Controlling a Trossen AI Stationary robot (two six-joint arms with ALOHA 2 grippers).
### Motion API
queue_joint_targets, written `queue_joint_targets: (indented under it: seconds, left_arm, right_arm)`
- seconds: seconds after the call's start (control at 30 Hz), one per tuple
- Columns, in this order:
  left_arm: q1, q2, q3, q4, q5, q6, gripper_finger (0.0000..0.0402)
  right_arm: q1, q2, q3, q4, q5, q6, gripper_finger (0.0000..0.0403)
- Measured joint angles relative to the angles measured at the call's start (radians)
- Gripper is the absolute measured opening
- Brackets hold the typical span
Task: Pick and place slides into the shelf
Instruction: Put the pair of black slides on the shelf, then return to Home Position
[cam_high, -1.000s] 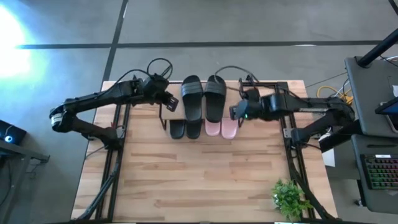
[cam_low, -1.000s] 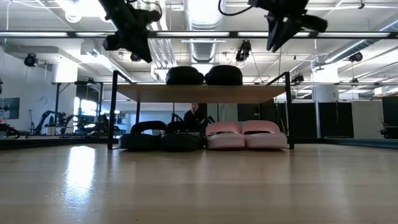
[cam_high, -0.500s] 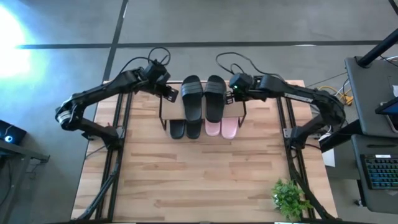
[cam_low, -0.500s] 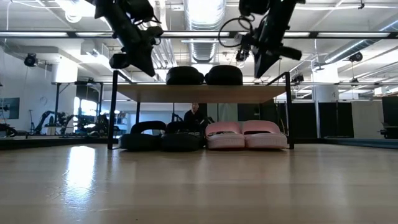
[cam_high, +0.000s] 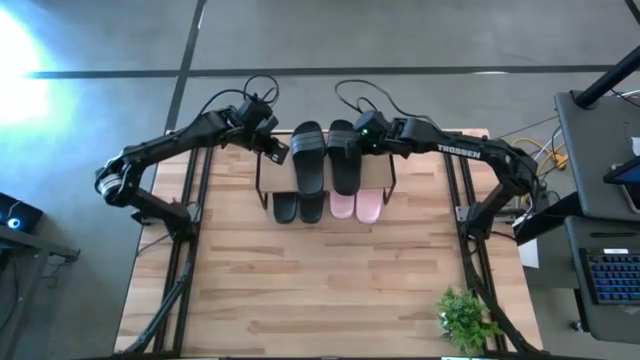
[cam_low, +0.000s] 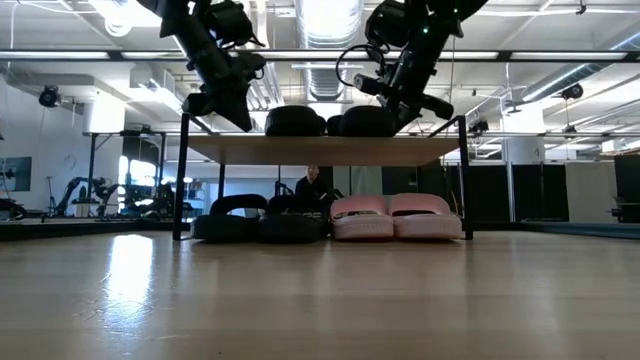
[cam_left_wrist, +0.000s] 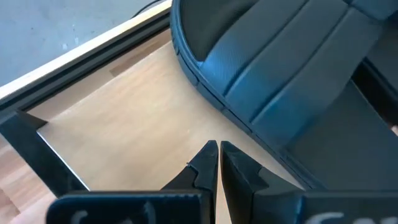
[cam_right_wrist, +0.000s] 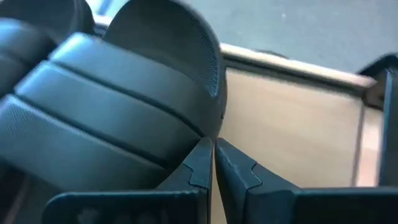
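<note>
The shelf (cam_high: 272, 176) stands at the table's far middle; its light top board (cam_low: 300, 150) carries two black slides (cam_high: 309, 158) (cam_high: 345, 158) side by side. Under the board, two black slides (cam_low: 230, 222) (cam_low: 292, 226) and two pink slides (cam_low: 362, 220) (cam_low: 425, 220) rest on the table. My left gripper (cam_left_wrist: 217, 148) is shut and hovers low over the board's left part, just beside the left top slide (cam_left_wrist: 273, 68). My right gripper (cam_right_wrist: 214, 144) is shut at the right top slide's (cam_right_wrist: 106, 106) right side. My left gripper stands with its shut tips close to the left top slide's outer edge (cam_left_wrist: 214, 106); I cannot tell whether it touches it. My right gripper meets the right top slide's outer side (cam_right_wrist: 208, 127), beside the strap, with its shut fingertips, coming slanting down from the table's right. The slide lies flat on the board.
A small potted plant (cam_high: 465, 318) stands at the table's near right corner. Bare wood (cam_high: 320, 290) spreads across the table's near half. Cables (cam_high: 350, 100) loop behind the shelf. A desk with a keyboard (cam_high: 610, 280) sits off the right edge. A person (cam_low: 312, 185) shows far behind.
Both arms have come down toward the shelf's top board. My right gripper has moved toward the table's far edge and left, up to the right top slide's side. My left gripper has moved slightly toward the far edge and lowered beside the left top slide.
</note>
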Motion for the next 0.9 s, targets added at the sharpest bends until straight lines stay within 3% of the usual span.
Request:
queue_joint_targets:
  seconds: [0.4,0.67,0.9]
  left_arm:
    - [0.027,0.018,0.000,0.043,-0.001,0.051,0.0004]
    - [0.049,-0.033,0.025,0.010,-0.031,0.129,0.0004]
    - [-0.055,-0.221,0.061,0.137,0.187,0.122,0.0004]
  right_arm:
    - [0.003,0.004,0.001,0.026,-0.043,-0.006,0.0013]
    - [0.005,-0.077,0.001,-0.057,0.003,0.000,0.0013]
    - [0.124,-0.224,0.001,-0.048,0.026,-0.026,0.0013]
